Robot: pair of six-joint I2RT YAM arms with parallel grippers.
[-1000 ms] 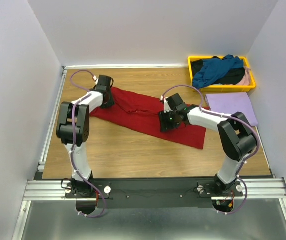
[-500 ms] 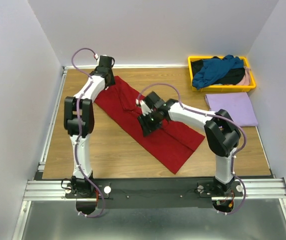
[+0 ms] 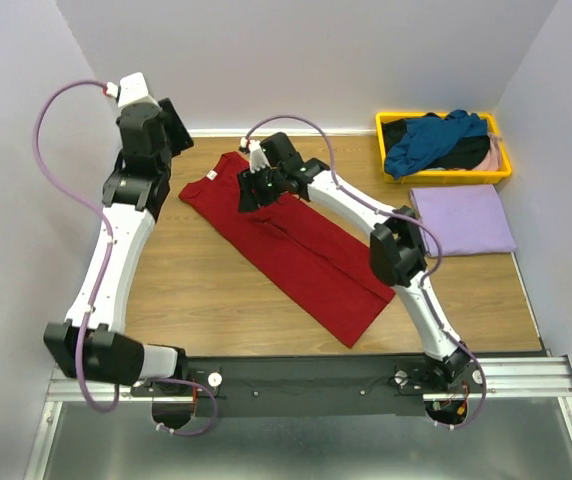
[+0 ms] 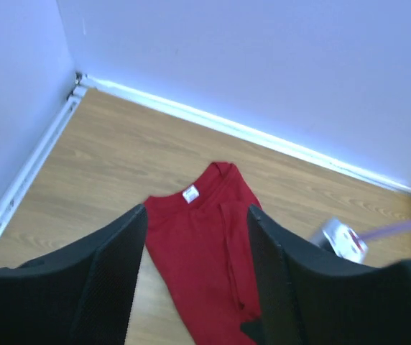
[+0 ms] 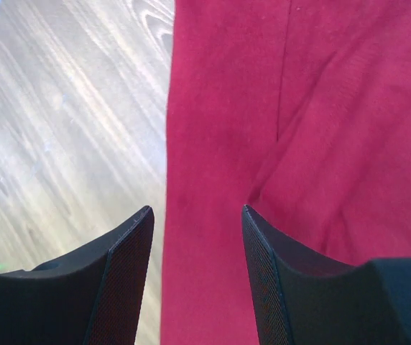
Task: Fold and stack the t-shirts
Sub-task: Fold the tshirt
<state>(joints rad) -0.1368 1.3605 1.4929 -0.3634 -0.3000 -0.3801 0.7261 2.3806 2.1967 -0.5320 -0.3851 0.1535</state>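
Change in the last sec: L arm has let go & swung high toward the far-left corner. Left gripper point(image 4: 195, 215) is open w/ nothing in it, looking down on the collar from well above. Right gripper point(image 5: 195, 212) has slid up the cloth to the collar end, jaws apart, no cloth between them; can't tell if the tips touch the fabric.

Dark red t-shirt point(image 3: 296, 245) was already a long folded strip lying more crosswise on the counter point(image 3: 216, 290), now lies at a steeper diagonal, collar far-left, hem near-right, sleeves tucked in.

Prob means lengthwise fold is done & smoothed; cross folds still to do, then onto the folded lavender t-shirt point(image 3: 463, 218) at right. Teal, black & pink shirts wait in the yellow tray point(image 3: 456, 176)
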